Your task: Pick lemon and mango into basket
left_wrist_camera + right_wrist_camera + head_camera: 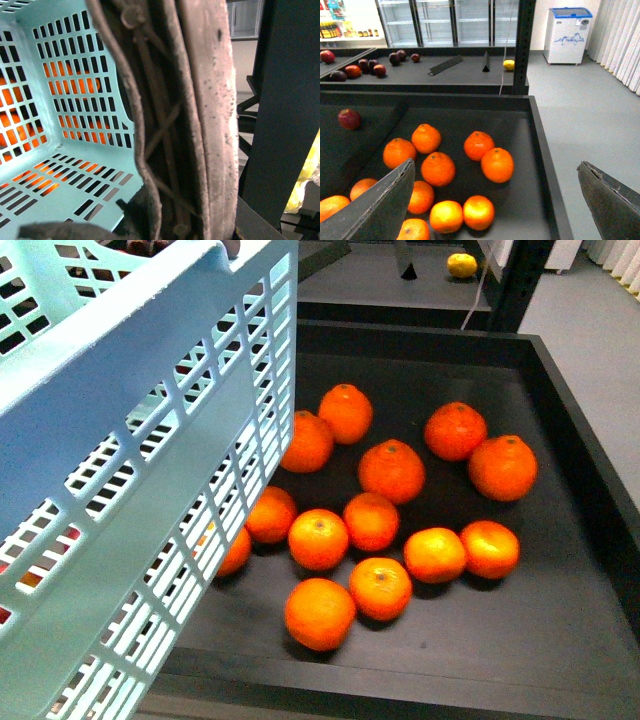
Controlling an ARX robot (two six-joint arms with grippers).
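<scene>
The basket [120, 415] tilts beside tangerines [392, 470]; right pincer [495, 164] spread wide.

The basket [120, 440] is light blue. Its sides have rows of little slots, like a grid, and orange shows through some of them. The tangerines [392, 471] in the middle of the desk [570, 640] are bright, deep orange, each with a tiny dark dot on top. The desk is black all over. Past its far edge, a small yellow fruit [461, 265] lies on a second desk [380, 285], also black. A dark red fruit [350, 119] looks almost purple. The floor [590, 350] is plain grey. The freezer [567, 35] is white with a blue lid. The right fingers [375, 210] are dark grey.
</scene>
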